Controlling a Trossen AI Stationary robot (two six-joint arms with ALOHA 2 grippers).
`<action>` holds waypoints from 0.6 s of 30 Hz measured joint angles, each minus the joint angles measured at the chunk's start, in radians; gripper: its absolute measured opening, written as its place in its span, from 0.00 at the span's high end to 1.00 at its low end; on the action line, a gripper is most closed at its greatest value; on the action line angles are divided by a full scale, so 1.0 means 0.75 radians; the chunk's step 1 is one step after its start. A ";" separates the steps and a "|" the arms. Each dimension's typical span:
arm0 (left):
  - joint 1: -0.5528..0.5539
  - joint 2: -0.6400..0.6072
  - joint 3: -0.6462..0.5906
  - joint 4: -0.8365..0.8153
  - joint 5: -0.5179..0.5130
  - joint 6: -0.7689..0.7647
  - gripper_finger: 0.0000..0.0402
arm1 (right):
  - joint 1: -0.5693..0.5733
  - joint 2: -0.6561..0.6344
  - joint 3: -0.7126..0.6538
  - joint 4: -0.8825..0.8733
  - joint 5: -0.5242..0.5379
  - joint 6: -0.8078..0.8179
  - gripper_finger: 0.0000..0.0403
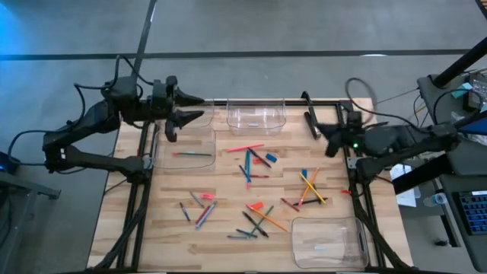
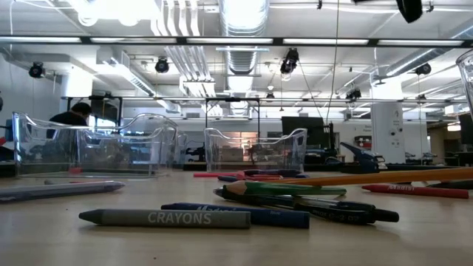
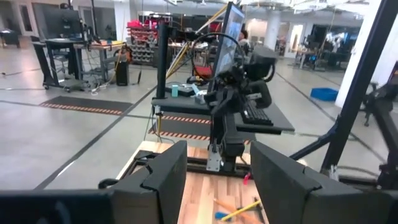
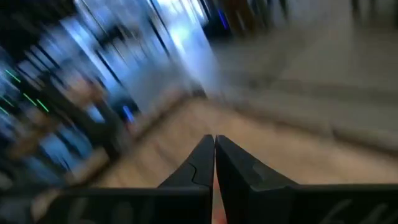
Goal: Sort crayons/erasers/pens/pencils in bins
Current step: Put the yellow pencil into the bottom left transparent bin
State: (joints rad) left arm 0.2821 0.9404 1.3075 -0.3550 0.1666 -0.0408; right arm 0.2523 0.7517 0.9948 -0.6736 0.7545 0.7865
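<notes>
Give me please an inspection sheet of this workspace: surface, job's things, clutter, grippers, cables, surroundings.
Surface: wooden table, sticks scattered over its middle.
Job's things: bins at the far edge, near-right bin holding a small item; left bin holds one stick; blue eraser loose; crayon lying flat.
Clutter: nothing seen.
Grippers: left gripper open, above the left bin's far edge, holding nothing; right gripper shut, empty, at the far right.
Cables: looped cable at the right arm.
Surroundings: person seated beyond the table.

The grey crayon (image 2: 165, 218) lying nearest in the low view reads "CRAYONS" on its wrapper.
</notes>
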 joint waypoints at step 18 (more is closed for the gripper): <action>0.000 0.000 -0.005 -0.053 -0.034 0.028 0.60 | -0.084 0.565 0.311 -0.450 -0.490 0.089 0.52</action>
State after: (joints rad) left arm 0.2821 0.9402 1.3039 -0.3950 0.1410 -0.0195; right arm 0.1891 1.1756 1.2278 -1.0114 0.3870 0.8531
